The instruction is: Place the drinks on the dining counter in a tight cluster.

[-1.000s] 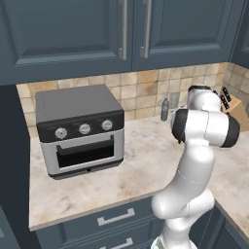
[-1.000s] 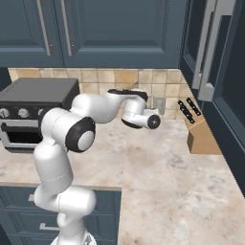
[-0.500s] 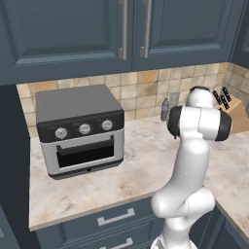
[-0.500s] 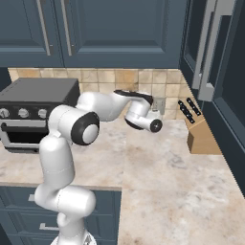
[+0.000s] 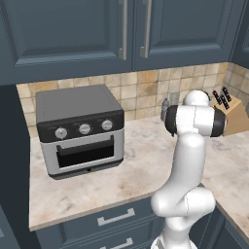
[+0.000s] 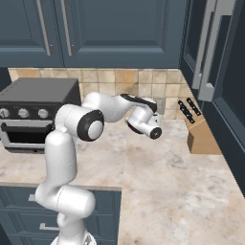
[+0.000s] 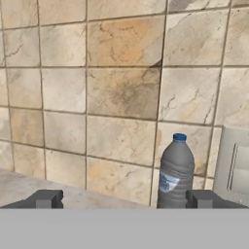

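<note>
At the far left of the left base view a grey toaster oven (image 5: 80, 129) with three knobs sits on the marble worktop (image 5: 112, 182), its back close to the tan tiled backsplash (image 5: 141, 90) under the dark blue wall cabinets (image 5: 121, 34). To its right in that view the white arm (image 5: 187, 165) rises and hides most of what lies behind it, so just a sliver of the small grey-blue bottle (image 5: 165, 109) peeks out at the arm's left edge, upright against the tiles; further right stands a wooden knife block (image 5: 228, 114) with dark handles. The right base view gives the other side: the oven (image 6: 33, 115) at the left edge, then the arm's forearm reaching rightward across the worktop (image 6: 167, 182), its wrist pointed toward the wall, a pale outlet plate (image 6: 160, 105) on the tiles just beyond it, and the knife block (image 6: 198, 131) near the tall dark unit with long handles (image 6: 210, 52) at the right (the bottle itself cannot be made out here, nor the fingers). The hand view supplies what both base cameras lack: the gripper (image 7: 124, 199) faces the tiled wall (image 7: 97, 87) with its two dark fingertips (image 7: 46, 198) spread wide apart, nothing between them touching either tip, and the grey-blue bottle (image 7: 175, 172) with blue cap and small label stands upright right of centre, just inside the right fingertip, with the outlet plate (image 7: 236, 163) beside it at the right edge.
</note>
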